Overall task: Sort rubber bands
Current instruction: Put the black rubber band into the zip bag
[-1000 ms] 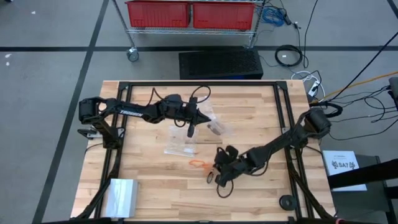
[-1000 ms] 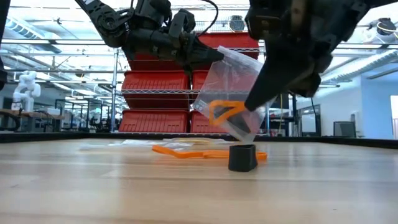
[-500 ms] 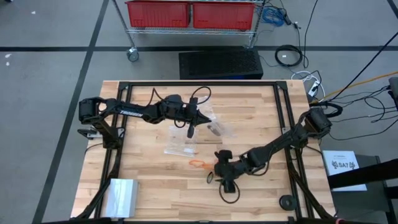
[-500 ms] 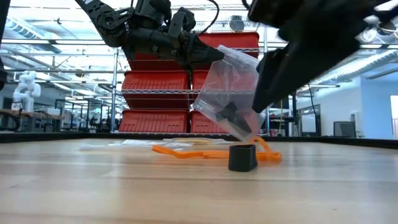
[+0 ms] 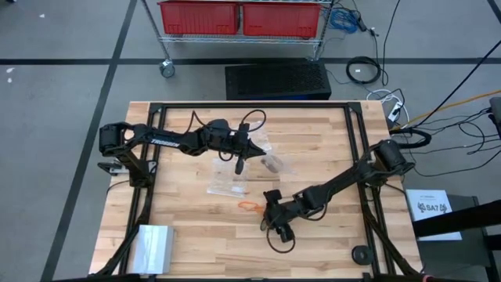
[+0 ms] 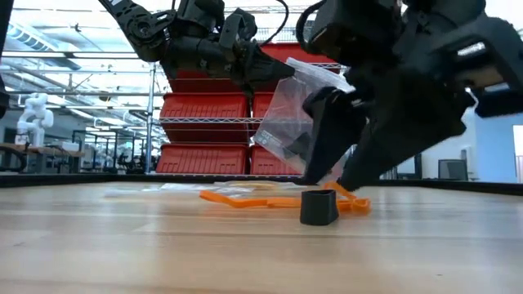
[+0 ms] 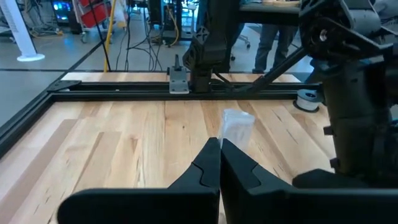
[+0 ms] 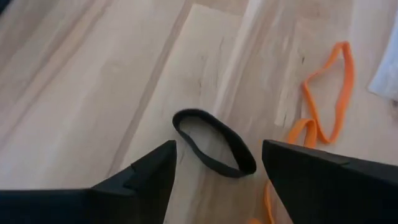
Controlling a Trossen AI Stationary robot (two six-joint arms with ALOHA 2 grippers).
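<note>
Since a second before, the right gripper [image 5: 267, 222] had let go and spread wide over a black rubber band [image 8: 214, 142], beside orange rubber bands [image 8: 323, 99] mid-table. The left gripper [image 5: 256, 150] stayed pinched on a clear bag [image 6: 304, 122], other clear bags on the table nearby.

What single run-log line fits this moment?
left gripper: shut on clear bag, raised | right gripper: open over black band | orange bands: on table
</note>
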